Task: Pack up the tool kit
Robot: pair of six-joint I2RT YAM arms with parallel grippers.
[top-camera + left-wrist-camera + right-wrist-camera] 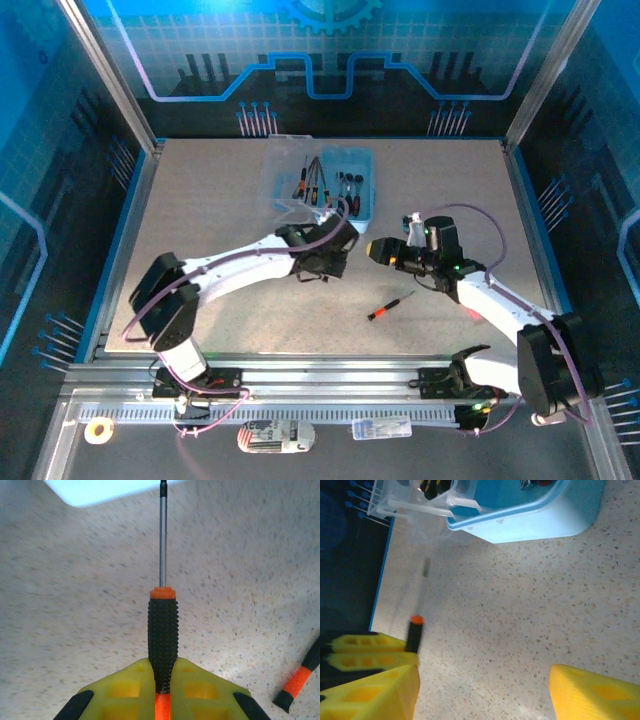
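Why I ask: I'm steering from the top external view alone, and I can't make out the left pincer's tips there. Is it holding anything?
Observer: Yes. In the left wrist view the left pincer is shut on a screwdriver, by the tail of its black handle.
Operator: Which way does it point?
Observer: Its shaft runs straight out from the pincer, toward the box.
Operator: And the right pincer?
Observer: The right pincer is open, nothing between its jaws.
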